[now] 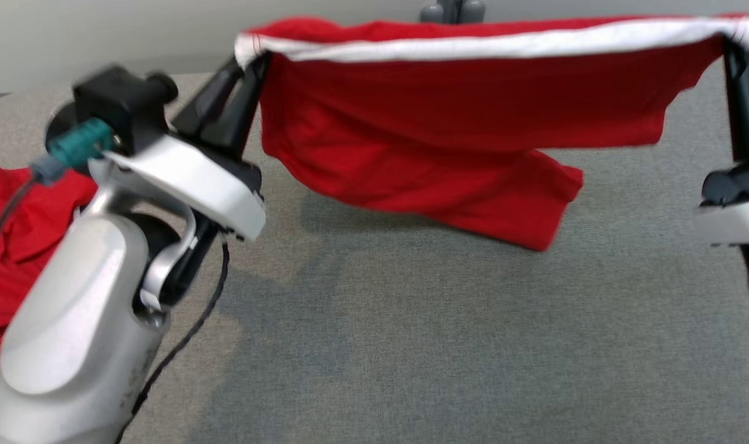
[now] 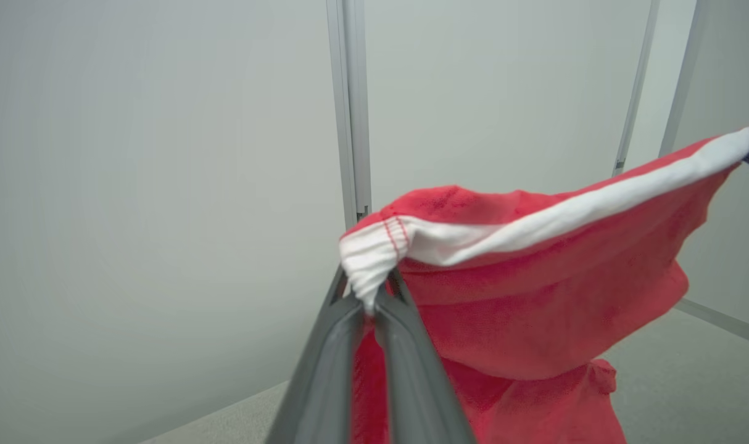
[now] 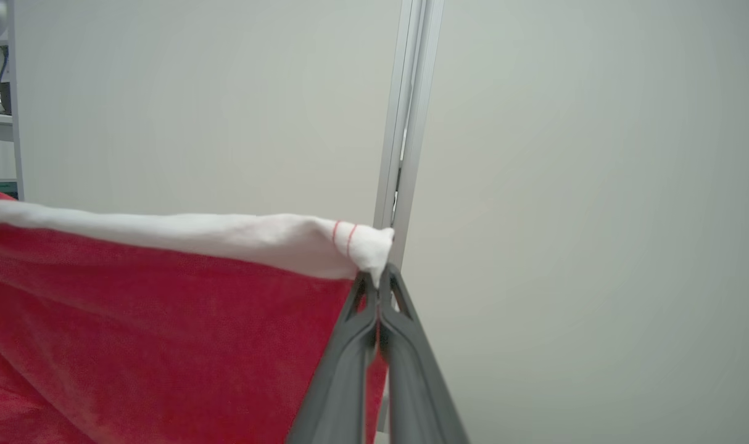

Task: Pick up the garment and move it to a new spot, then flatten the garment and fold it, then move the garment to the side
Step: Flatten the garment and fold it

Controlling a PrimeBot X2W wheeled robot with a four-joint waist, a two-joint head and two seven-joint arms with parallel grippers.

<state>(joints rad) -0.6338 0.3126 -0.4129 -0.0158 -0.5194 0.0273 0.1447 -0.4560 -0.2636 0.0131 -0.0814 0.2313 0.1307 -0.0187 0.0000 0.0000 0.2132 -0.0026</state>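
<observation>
The garment point(image 1: 461, 123) is red with a white band along its top edge. It hangs stretched in the air between both grippers above the grey table point(image 1: 411, 345); its lower part droops toward the tabletop. My left gripper point(image 1: 251, 61) is shut on the band's left corner, and in the left wrist view the left gripper point(image 2: 369, 296) pinches the white band beside the red cloth of the garment point(image 2: 535, 308). My right gripper point(image 1: 735, 46) is shut on the right corner; in the right wrist view the right gripper point(image 3: 377, 280) clamps the white corner of the garment point(image 3: 165, 320).
Another red cloth point(image 1: 16, 246) lies crumpled at the table's left edge, partly behind my left arm point(image 1: 84, 320). A pale wall with a metal upright point(image 3: 405, 123) stands behind the table. A grey object point(image 1: 451, 11) sits at the far edge.
</observation>
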